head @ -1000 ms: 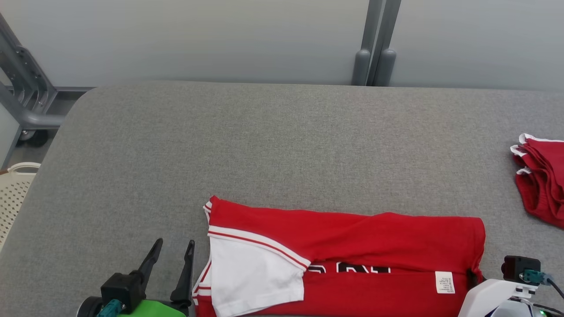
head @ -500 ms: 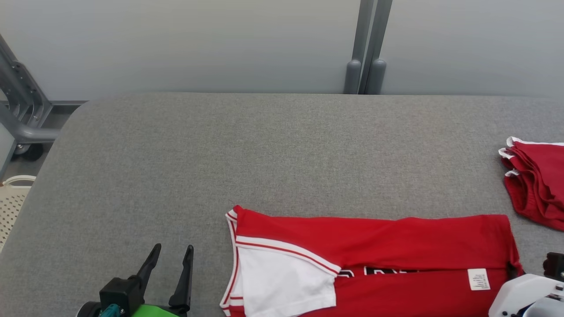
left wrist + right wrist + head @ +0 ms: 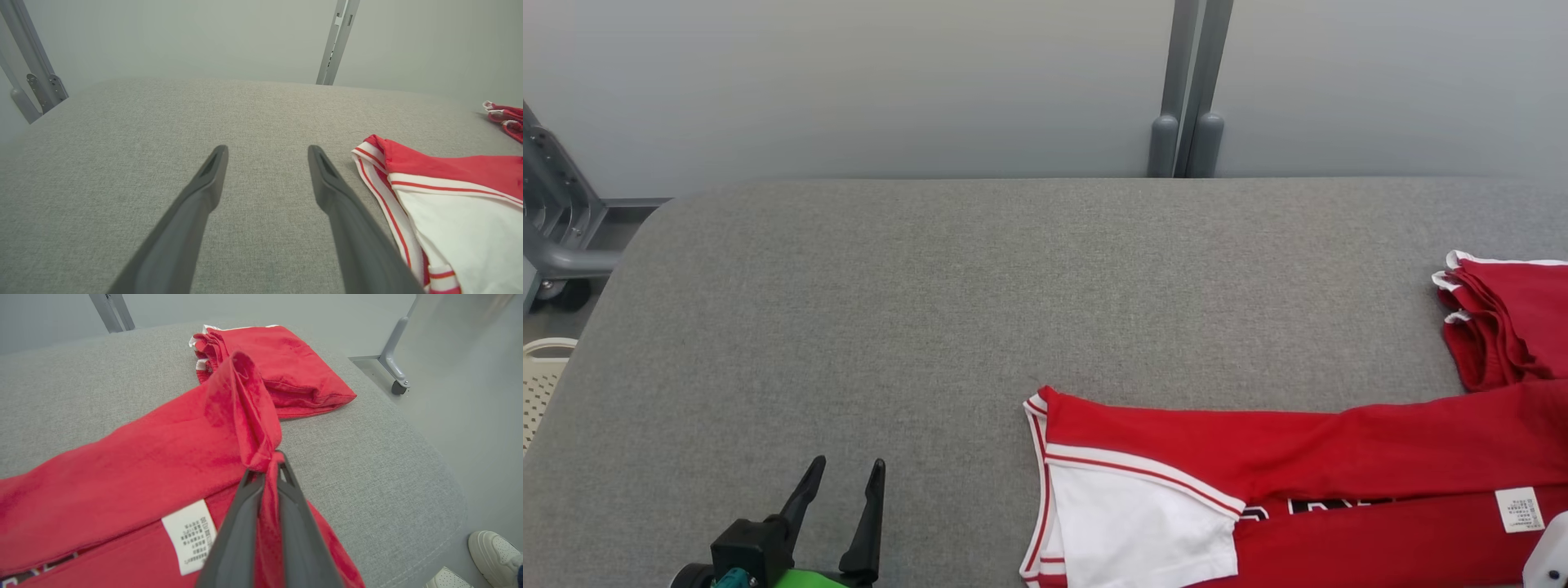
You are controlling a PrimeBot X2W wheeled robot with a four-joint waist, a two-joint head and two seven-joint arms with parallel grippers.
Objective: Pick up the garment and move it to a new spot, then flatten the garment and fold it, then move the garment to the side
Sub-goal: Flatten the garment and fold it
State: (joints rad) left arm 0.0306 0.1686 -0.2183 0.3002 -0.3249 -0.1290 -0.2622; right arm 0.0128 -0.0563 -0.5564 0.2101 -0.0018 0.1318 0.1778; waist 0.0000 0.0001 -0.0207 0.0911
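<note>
- The garment [image 3: 1282, 482], a red jersey with a white sleeve and red-and-white trim, lies folded lengthwise along the near edge of the grey padded table [image 3: 915, 294], towards its right side.
- Its trimmed sleeve end points left. The far end runs off to the right, where a bunched corner of it rises off the table.
- The right gripper [image 3: 267, 470] holds that corner: its two dark fingers are nearly together, with a strip of red cloth pinched between them.
- A white care label [image 3: 190, 535] is sewn to the garment just beside the pinched corner.
- Black lettering shows under the upper fold. It is mostly covered and I cannot read it.
- A second red garment [image 3: 282, 363], folded into a pile, sits on the table just beyond the held corner. Whether the two touch is hard to tell.
- The left gripper [image 3: 847, 464] hangs over bare table to the left of the sleeve, its fingers spread wide and holding nothing.
- A pale perforated basket [image 3: 543, 380] stands off the table's left edge.
- A person's white shoe [image 3: 492, 547] is on the floor by the right end.
</note>
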